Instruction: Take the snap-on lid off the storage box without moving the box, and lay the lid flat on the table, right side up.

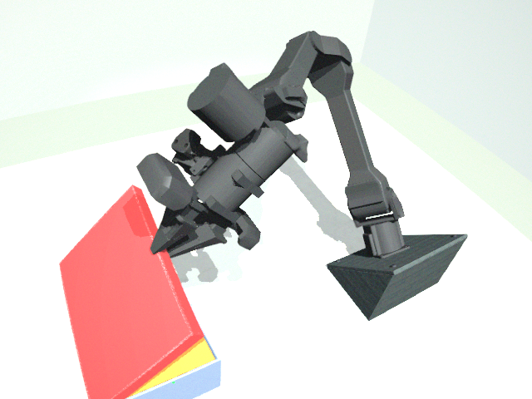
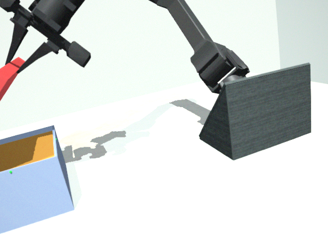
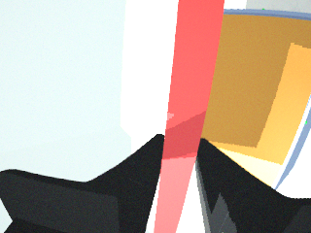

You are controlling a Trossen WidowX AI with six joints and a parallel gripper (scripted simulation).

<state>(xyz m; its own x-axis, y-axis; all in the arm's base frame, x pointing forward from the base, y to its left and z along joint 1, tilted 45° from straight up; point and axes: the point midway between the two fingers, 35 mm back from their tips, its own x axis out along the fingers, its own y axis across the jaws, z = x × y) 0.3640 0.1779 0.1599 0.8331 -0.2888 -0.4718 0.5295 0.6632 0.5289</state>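
Note:
The red lid [image 1: 120,296] [image 2: 9,73] [image 3: 190,72] is lifted well above the storage box and tilted, its gripped edge highest. My gripper [image 1: 160,247] [image 2: 13,66] [image 3: 181,151] is shut on that edge of the lid. The light blue storage box [image 1: 189,384] [image 2: 32,187] [image 3: 294,155] stands on the white table [image 1: 279,335] [image 2: 164,190] with its orange inside [image 2: 23,150] [image 3: 253,91] showing. In the top view the lid hides most of the box.
The arm's dark wedge-shaped base [image 1: 399,274] [image 2: 262,111] stands on the table to the right of the box. The table's far edge meets pale walls behind.

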